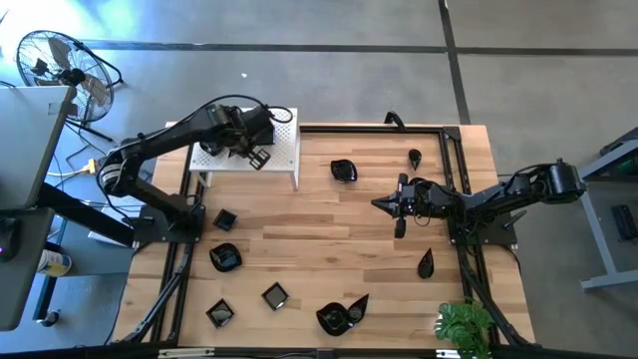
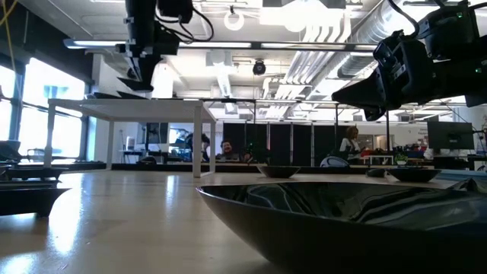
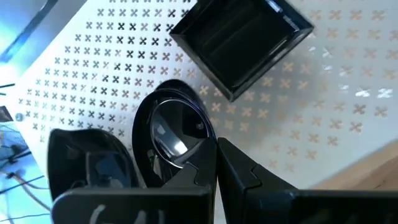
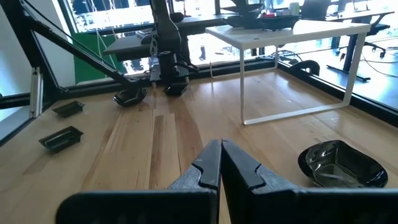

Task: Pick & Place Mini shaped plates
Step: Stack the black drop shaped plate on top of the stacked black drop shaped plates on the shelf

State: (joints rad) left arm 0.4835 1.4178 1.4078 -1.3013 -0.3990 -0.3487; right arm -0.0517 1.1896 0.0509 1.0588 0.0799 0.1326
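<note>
The left gripper (image 3: 208, 165), clamped on a round black dish (image 3: 174, 134), hangs over the white perforated stand (image 1: 284, 150) beside a square dish (image 3: 242, 40); the right gripper (image 1: 384, 204) waits shut.

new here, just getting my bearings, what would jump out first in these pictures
The white perforated stand at the table's far left corner draws the eye: the left gripper is over it, shut on a rounded black plate, beside a square black plate already on the stand. More mini shaped plates lie scattered over the wooden table, and the right gripper hangs shut and empty mid-table.
</note>
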